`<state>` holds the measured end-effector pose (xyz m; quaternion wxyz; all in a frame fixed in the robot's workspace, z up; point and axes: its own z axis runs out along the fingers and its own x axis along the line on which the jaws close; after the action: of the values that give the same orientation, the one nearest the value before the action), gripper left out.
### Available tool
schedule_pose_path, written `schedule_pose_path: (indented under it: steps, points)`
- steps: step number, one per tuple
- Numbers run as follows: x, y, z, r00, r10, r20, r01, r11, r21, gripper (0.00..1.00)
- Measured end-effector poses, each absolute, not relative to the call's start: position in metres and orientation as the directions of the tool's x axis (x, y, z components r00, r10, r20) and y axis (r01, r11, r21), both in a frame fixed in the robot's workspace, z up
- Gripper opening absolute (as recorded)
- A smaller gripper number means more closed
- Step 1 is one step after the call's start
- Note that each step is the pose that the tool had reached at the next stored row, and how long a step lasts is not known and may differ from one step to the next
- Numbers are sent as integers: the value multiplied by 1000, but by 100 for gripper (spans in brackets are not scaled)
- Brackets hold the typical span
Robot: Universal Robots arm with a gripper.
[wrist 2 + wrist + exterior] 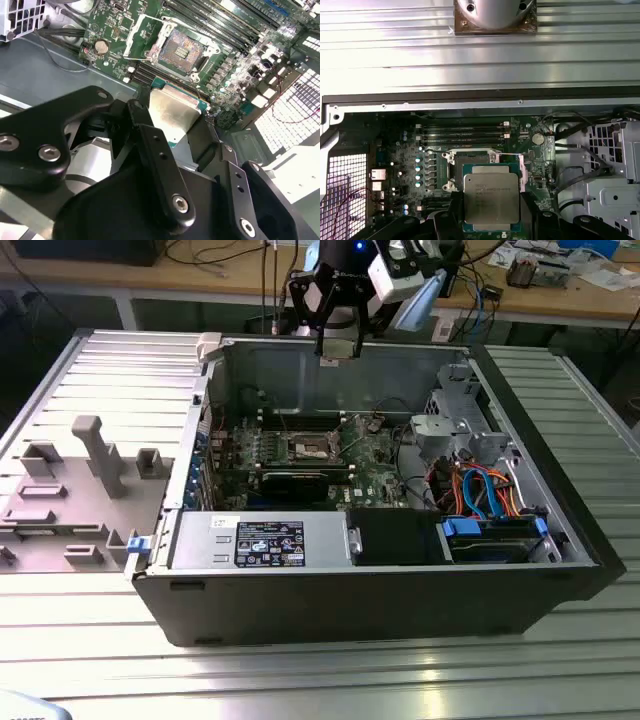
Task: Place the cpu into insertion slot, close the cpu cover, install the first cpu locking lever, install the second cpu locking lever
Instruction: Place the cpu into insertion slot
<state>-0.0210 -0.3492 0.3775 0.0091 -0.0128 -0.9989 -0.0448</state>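
Note:
The cpu (172,112), a flat square chip with a silvery top, is clamped between my gripper's black fingers (150,150); my gripper (491,220) is shut on its edges. The same cpu (491,195) hangs above the green board and partly covers the insertion slot (470,156). In the second wrist view the insertion slot (182,50) is bare with a dark centre, and the cpu cover (131,39) is swung open beside it. In the exterior view my gripper (338,350) hovers over the open computer case, well above the insertion slot (312,448).
The case's back wall (300,370) stands near the arm. A power supply box (260,540) and a drive bay with blue and orange cables (490,510) fill the front. Long memory slots (225,25) run beside the socket. A grey fixture tray (80,480) lies at the exterior view's left.

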Motion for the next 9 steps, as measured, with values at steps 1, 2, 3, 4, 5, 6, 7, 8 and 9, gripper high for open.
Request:
schedule_pose_path:
  steps: [1,2,3,4,5,6,7,8,9]
  points:
    - [-21,-349,377,-1000,25,19,26,996,89,54]
    - [-21,-349,377,-1000,25,19,26,996,89,54]
    - [-21,-349,377,-1000,25,19,26,996,89,54]
    - [-21,-349,377,-1000,25,19,26,996,89,54]
    - [-21,-349,377,-1000,25,19,26,996,89,54]
    - [-21,-349,375,-1000,25,19,26,996,89,54]
    - [-21,-349,374,-1000,25,19,26,996,89,54]
    - [-21,-349,374,-1000,25,19,26,996,89,54]
    - [-21,-349,374,-1000,25,19,26,996,89,54]
